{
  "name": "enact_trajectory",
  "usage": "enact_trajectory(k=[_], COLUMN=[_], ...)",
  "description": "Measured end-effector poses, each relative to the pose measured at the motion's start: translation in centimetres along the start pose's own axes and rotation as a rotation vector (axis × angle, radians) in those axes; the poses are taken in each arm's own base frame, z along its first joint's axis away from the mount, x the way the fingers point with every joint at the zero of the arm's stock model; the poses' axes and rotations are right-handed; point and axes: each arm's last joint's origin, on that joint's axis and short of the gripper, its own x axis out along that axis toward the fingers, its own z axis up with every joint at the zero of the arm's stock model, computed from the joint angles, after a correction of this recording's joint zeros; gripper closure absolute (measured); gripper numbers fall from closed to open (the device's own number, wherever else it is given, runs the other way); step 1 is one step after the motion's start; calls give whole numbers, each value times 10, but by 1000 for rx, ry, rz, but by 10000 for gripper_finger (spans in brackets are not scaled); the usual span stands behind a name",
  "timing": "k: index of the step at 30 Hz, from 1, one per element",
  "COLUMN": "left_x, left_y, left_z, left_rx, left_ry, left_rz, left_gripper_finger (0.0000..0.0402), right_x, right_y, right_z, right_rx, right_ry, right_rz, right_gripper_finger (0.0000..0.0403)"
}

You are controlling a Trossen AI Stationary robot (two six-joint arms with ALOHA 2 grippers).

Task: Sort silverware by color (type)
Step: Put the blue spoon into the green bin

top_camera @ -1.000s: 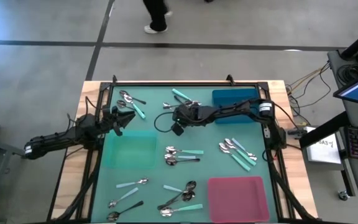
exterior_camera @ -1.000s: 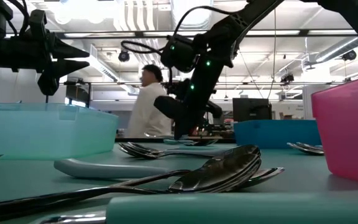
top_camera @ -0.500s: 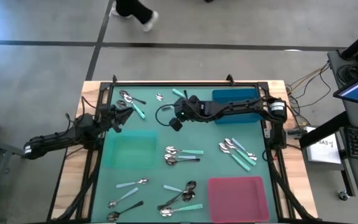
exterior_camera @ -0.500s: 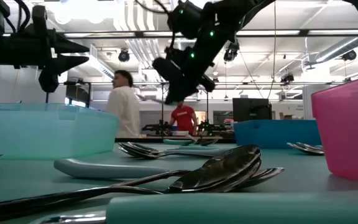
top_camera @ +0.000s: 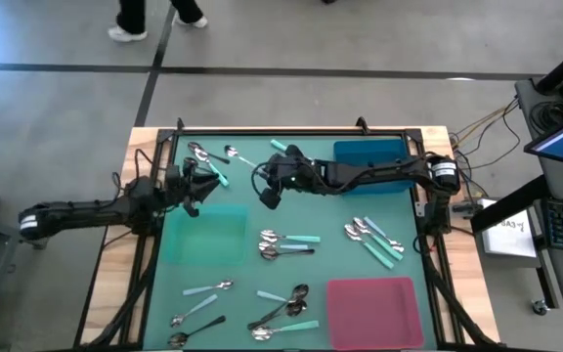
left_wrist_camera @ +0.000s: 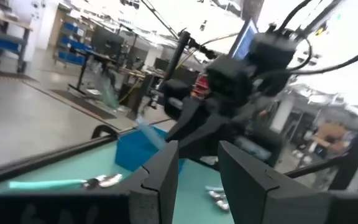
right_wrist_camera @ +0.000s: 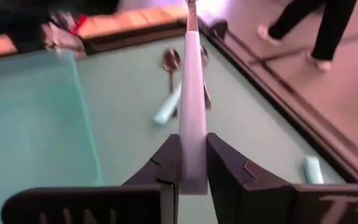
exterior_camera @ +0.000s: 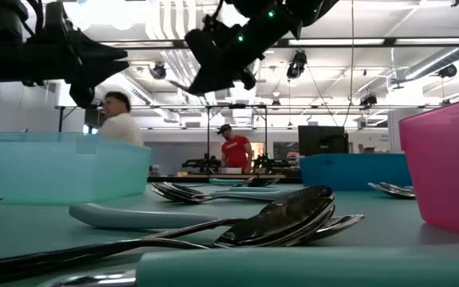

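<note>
My right gripper (top_camera: 265, 173) hangs over the far middle of the teal mat, shut on a pale-blue-handled spoon (top_camera: 242, 158). The spoon's metal bowl (top_camera: 231, 152) points toward the far left corner. My left gripper (top_camera: 194, 182) hovers above the teal tray's (top_camera: 208, 235) far left corner, open and with nothing between its fingers (left_wrist_camera: 197, 165). Other silverware lies in loose groups on the mat: teal- and black-handled spoons at the far left (top_camera: 208, 161), three at the centre (top_camera: 286, 242), a cluster at the right (top_camera: 371, 237), and several near the front (top_camera: 286, 305). My right gripper pinches the spoon's pale blue handle (right_wrist_camera: 193, 155) at its free end between the two fingers (right_wrist_camera: 166, 168). The handle runs straight out along the fingers. The fingers slant slightly downward from the table's right. The spoon is lifted clear, bowl end farthest from the gripper.
A blue tray (top_camera: 368, 156) stands at the far right and a pink tray (top_camera: 374, 308) at the near right. A black rail frames the table's far edge (top_camera: 291, 129). People stand and walk in the room beyond the table (exterior_camera: 231, 147).
My right gripper has risen well above the mat with the spoon and drifted toward the far left, tipping from pointing steeply down to a gentler downward slant. The spoon stays in its fingers and has swung up with it. My left gripper has risen a little and rolled.
</note>
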Motion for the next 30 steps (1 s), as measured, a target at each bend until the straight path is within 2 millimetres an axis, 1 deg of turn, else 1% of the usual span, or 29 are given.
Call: enact_trajectory(k=[5, 12, 15, 20, 25, 27, 30], left_x=[8, 15, 18, 33, 49, 53, 56], left_y=[2, -1, -2, -7, -10, -11, -11], left_z=[-5, 1, 3, 10, 15, 16, 16], left_rx=[59, 68, 68, 70, 108, 114, 114], left_ry=[15, -100, -116, -101, -87, -84, -75], left_rz=[27, -11, -41, -63, -58, -59, -59], left_gripper_finger=[303, 303, 303, 303, 304, 309, 329], right_x=[-3, -7, -7, -9, -11, -11, -11], right_y=[10, 19, 22, 29, 34, 34, 34], right_z=[8, 12, 11, 10, 10, 10, 10], right_rx=[-57, -163, -224, -321, -346, -347, -354], right_ry=[-91, -146, -148, -155, -165, -164, -165], right_rz=[26, 42, 44, 54, 61, 58, 53], right_gripper_finger=[360, 360, 360, 360, 360, 360, 360])
